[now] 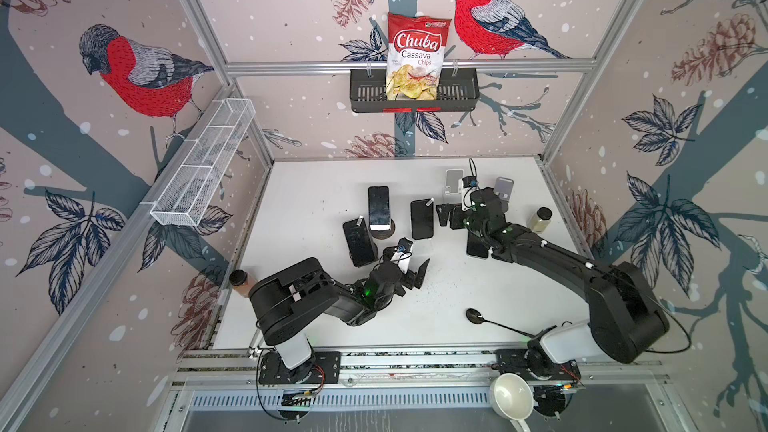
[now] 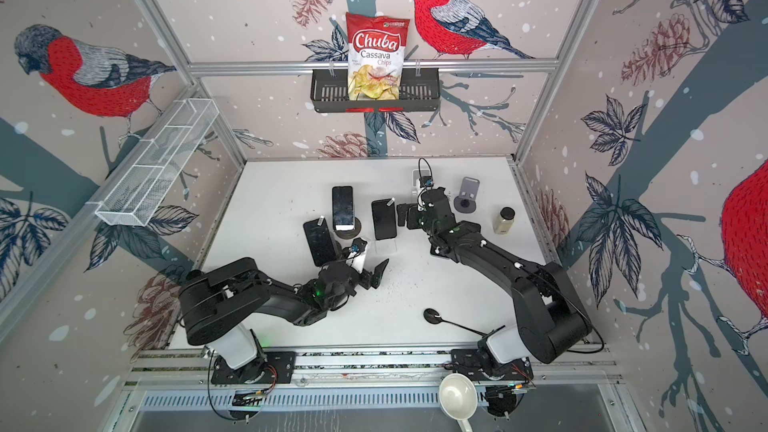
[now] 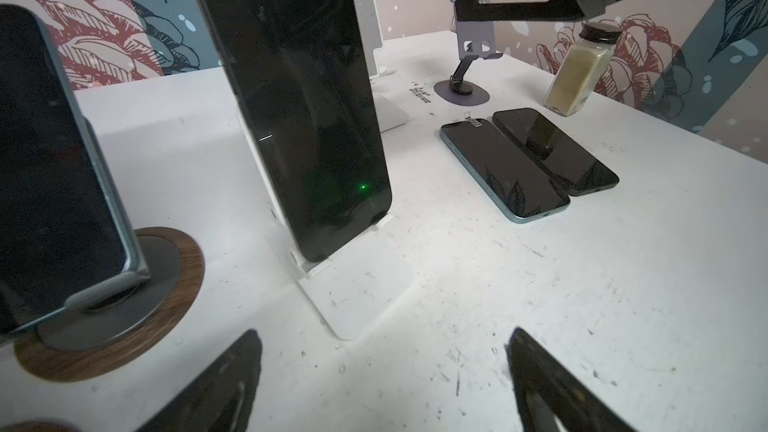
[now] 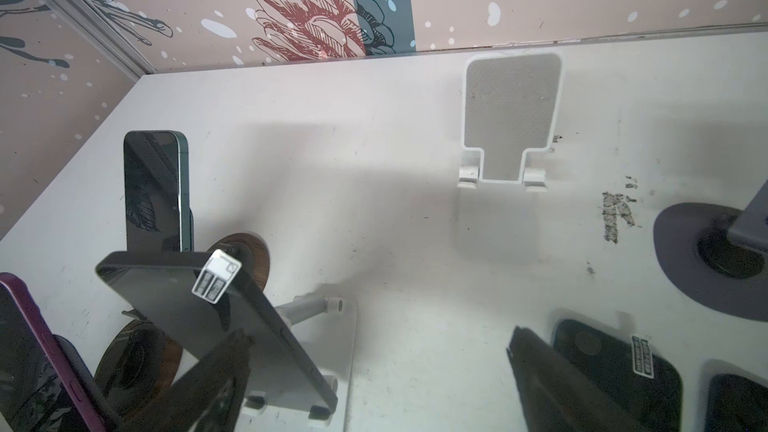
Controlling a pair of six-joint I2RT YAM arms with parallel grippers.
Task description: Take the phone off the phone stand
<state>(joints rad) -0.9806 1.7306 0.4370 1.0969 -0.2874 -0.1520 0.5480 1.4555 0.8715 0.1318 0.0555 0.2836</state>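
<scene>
A dark phone (image 3: 299, 110) with a white tag at its top leans on a white phone stand (image 3: 361, 297) mid-table; in a top view the phone (image 1: 422, 219) stands between both arms. My left gripper (image 3: 384, 334) is open, low over the table a short way in front of that stand, nothing between its fingers. In both top views the left gripper (image 1: 417, 274) (image 2: 374, 274) is nearer the front than the phone. My right gripper (image 4: 380, 332) is open beside the phone (image 4: 216, 317), with one finger (image 4: 216, 380) close to its edge. The right gripper (image 1: 446, 216) sits just right of the phone.
Another phone (image 1: 378, 207) stands on a wood-based stand, and a purple-edged one (image 1: 358, 241) leans beside it. Two phones (image 3: 503, 168) lie flat. An empty white stand (image 4: 511, 118), a grey stand (image 1: 503, 189), a spice jar (image 1: 539, 218), a brown jar (image 1: 240, 282) and a black spoon (image 1: 478, 317) are around.
</scene>
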